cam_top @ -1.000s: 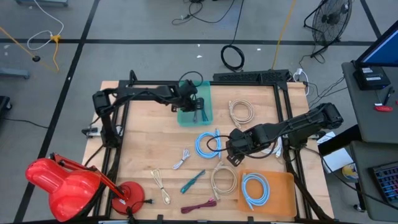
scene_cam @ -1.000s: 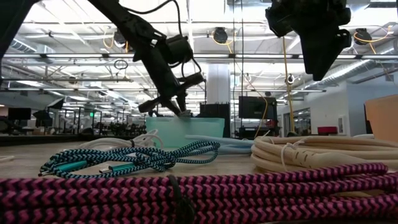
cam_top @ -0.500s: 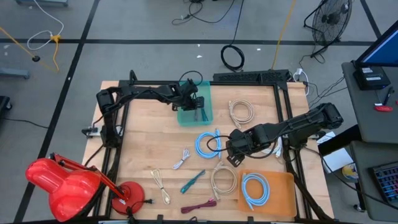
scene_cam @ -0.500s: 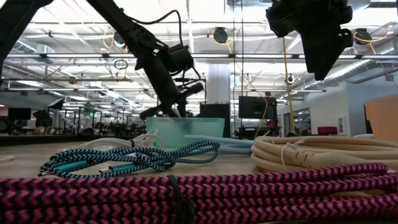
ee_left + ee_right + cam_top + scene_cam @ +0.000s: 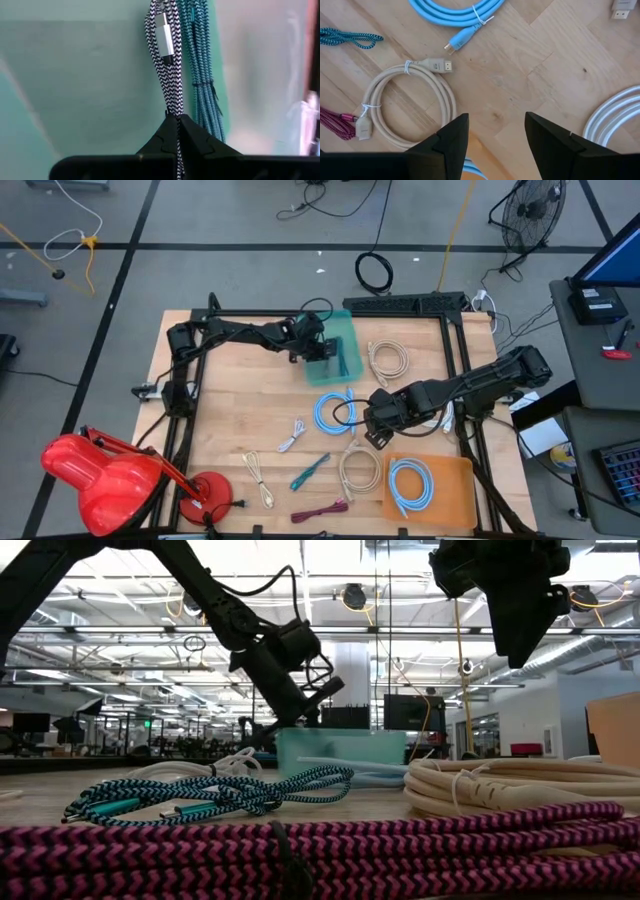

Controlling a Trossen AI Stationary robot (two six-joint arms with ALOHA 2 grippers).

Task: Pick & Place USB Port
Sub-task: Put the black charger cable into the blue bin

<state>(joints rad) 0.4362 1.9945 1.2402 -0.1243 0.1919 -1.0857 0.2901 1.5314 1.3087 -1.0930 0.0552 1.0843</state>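
Left end effector (image 5: 322, 352) is over the translucent teal plastic bin (image 5: 342, 362) near the far edge of the light wooden table (image 5: 240, 410), fingers pinched tight on a black-and-white braided USB cable (image 5: 168, 75); the cable's silver plug shows in the left wrist view, hanging down against the bin's inside. A teal braided cable bundle (image 5: 201, 70) lies in the same bin just beside it, touching or nearly so. In the low view the left arm (image 5: 270, 650) slants down to the bin's rim. Right end effector (image 5: 372, 425) hangs above the table mid-right, jaws apart, holding nothing; below it, per the right wrist view, bare wood w/ a beige coiled cable (image 5: 410, 107) to one side, a light blue coiled cable (image 5: 460, 15) beyond, and a white coiled cable (image 5: 612, 117) at the other side. On the table in the high view: a light blue coil (image 5: 333, 411) near centre, a beige coil (image 5: 388, 361) toward the far right corner, another beige coil (image 5: 359, 468) toward the near edge, a teal-black braided cable (image 5: 309, 471) and a magenta braided cable (image 5: 320, 509) at the near edge, thin white cables (image 5: 291, 436) left of centre. An orange plastic tray (image 5: 455, 480) at the near right corner holds another light blue coil (image 5: 411, 485). A red desk lamp (image 5: 105, 473) sits at the near left corner.
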